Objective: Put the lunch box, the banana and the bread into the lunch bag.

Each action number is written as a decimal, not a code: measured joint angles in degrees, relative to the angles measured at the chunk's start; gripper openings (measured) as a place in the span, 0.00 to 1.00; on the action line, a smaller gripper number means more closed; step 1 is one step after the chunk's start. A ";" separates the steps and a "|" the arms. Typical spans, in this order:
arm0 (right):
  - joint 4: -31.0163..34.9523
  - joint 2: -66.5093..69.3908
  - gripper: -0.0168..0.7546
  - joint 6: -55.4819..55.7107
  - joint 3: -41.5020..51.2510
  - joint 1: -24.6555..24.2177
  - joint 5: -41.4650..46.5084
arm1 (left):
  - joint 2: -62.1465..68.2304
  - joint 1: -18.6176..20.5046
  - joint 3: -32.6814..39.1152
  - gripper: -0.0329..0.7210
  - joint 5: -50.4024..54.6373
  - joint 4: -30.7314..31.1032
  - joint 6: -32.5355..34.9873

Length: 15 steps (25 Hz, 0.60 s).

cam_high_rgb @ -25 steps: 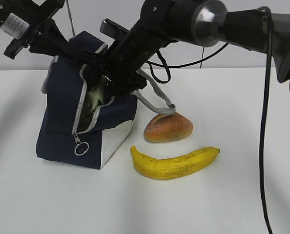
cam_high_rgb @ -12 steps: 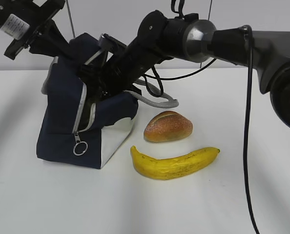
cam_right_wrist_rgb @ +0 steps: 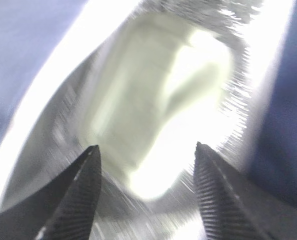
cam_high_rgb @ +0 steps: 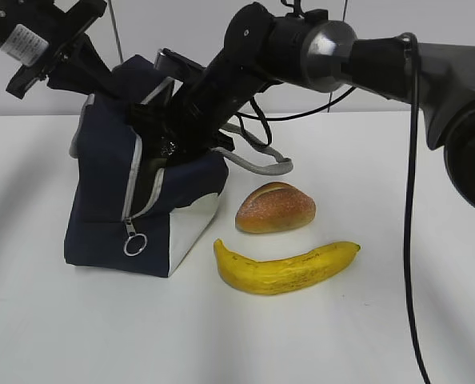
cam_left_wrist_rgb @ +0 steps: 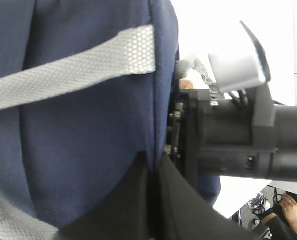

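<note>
Lunch box [cam_right_wrist_rgb: 153,95] is lying inside the lunch bag [cam_high_rgb: 109,200] against the silver lining, blurred in the right wrist view; it is probably resting clear of the fingers, though the smear leaves that uncertain. Its long axis is running from lower left to upper right in that view, pale lid face turned toward the camera.

Right gripper [cam_right_wrist_rgb: 146,195] is sitting in the bag mouth with jaws spread apart and nothing between them, fingertips [cam_right_wrist_rgb: 83,185] framing the box from below.

Left gripper [cam_left_wrist_rgb: 156,200] is pinched shut on the lunch bag at the top edge, holding the opening up; a grey handle [cam_left_wrist_rgb: 73,75] is crossing the navy panel.

Doing this step well: drawing the right arm straight back along the opening, jaws wide, so no fabric or handle is snagging, while the left is keeping the mouth taut.

Bread [cam_high_rgb: 275,208] and banana [cam_high_rgb: 287,266] are waiting on the table [cam_high_rgb: 381,320], just beside the bag, banana lying left-right with its tip rising to the right.
</note>
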 joint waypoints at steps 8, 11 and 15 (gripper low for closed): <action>-11.42 -1.81 0.59 -0.22 -7.77 0.00 12.52 | 0.00 0.00 0.00 0.04 0.04 0.00 0.00; -14.95 -1.91 0.59 -0.22 -10.21 0.00 16.11 | 0.00 0.00 0.00 0.04 0.04 0.00 0.00; -18.46 -2.35 0.59 -0.22 -12.14 0.00 17.06 | 0.00 0.00 0.00 0.04 0.06 0.00 0.00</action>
